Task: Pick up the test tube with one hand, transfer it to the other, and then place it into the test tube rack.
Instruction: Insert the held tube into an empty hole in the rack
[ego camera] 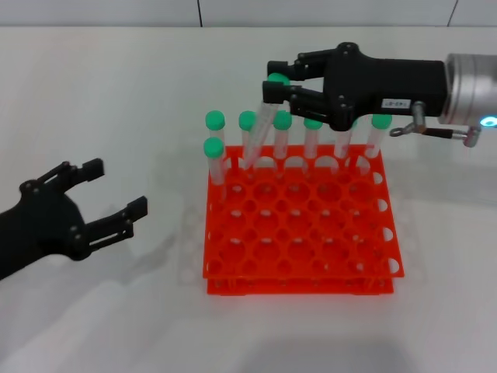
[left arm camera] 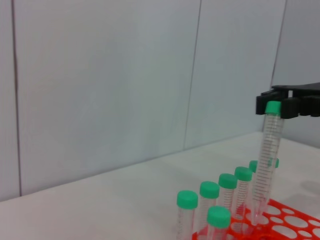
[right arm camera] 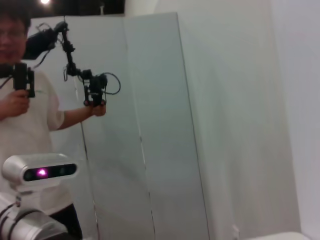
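The test tube (ego camera: 266,109), clear with a green cap, hangs tilted over the back row of the orange-red test tube rack (ego camera: 311,273). My right gripper (ego camera: 276,81), the black one with a white label, is shut on the tube's cap. In the left wrist view the tube (left arm camera: 267,155) reaches down from that gripper (left arm camera: 280,106) to the rack (left arm camera: 295,220), and its lower end is at a back-row hole. My left gripper (ego camera: 116,186) is open and empty, low to the left of the rack. The right wrist view shows none of these things.
Several other green-capped tubes (ego camera: 313,132) stand in the rack's back row, and one (ego camera: 213,155) stands in the second row at the left. The rack sits on a white table (ego camera: 93,93). A wall (left arm camera: 125,75) rises behind it.
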{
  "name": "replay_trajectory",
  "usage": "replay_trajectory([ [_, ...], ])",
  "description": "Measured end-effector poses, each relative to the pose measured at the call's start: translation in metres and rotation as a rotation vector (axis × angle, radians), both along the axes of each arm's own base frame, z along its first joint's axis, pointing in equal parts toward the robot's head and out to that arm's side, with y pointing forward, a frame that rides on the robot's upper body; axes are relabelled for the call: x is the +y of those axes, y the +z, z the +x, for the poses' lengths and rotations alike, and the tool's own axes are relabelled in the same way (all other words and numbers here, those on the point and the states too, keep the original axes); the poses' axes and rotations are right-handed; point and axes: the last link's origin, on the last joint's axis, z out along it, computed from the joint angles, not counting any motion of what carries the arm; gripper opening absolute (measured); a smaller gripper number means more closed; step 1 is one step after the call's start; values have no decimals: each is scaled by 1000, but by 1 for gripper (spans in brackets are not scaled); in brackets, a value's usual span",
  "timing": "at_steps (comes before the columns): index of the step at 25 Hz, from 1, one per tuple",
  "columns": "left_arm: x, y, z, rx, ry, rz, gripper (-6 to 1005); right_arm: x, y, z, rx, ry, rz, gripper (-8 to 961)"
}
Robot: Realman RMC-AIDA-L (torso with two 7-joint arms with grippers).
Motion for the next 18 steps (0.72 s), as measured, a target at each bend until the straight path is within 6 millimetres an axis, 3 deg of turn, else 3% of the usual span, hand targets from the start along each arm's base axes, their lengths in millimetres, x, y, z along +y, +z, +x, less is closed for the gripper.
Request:
replay_trajectory([
  [10, -8, 1, -30, -98, 40, -11, 889, 8, -9, -1, -36, -32, 29, 278],
  [18, 1, -4, -37, -73, 47, -48, 888, 6, -17, 4, -62, -25, 47, 281],
])
